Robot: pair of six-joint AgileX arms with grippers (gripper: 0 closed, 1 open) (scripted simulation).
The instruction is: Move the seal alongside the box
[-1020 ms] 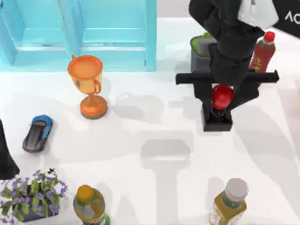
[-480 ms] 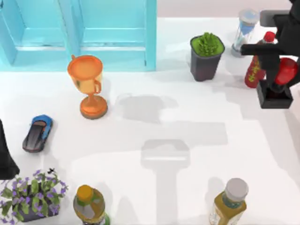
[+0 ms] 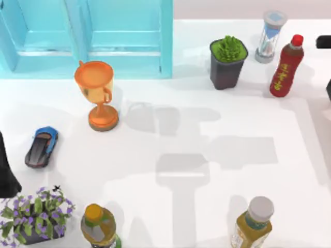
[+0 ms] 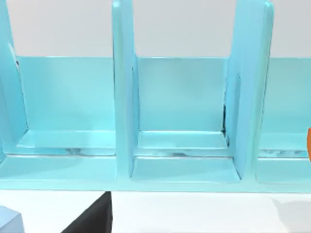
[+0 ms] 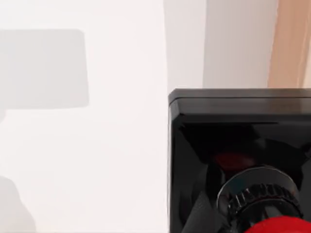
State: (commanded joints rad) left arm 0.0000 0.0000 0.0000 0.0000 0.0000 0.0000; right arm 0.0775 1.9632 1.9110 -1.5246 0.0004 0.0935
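The seal shows in the right wrist view, close under the camera: its black square base (image 5: 233,141) with the red knob (image 5: 279,227) at the picture's edge. My right gripper is shut on the seal and holds it over the table's right edge; in the top view dark parts of my right arm (image 3: 328,89) show at the right border. The box (image 3: 88,36), light blue with open compartments, stands at the back left and also appears in the left wrist view (image 4: 180,145). My left arm (image 3: 6,173) is parked at the left edge.
An orange trophy (image 3: 96,95) stands just in front of the box, a blue toy car (image 3: 41,146) to its left. A potted plant (image 3: 228,62), hourglass (image 3: 271,36) and red-capped bottle (image 3: 286,66) line the back right. A flower pot (image 3: 36,216) and two bottles (image 3: 98,226) (image 3: 254,222) stand along the front.
My right arm has carried the seal from the middle right of the table to the right, past the red-capped bottle and out over the right edge. The left arm has not moved.
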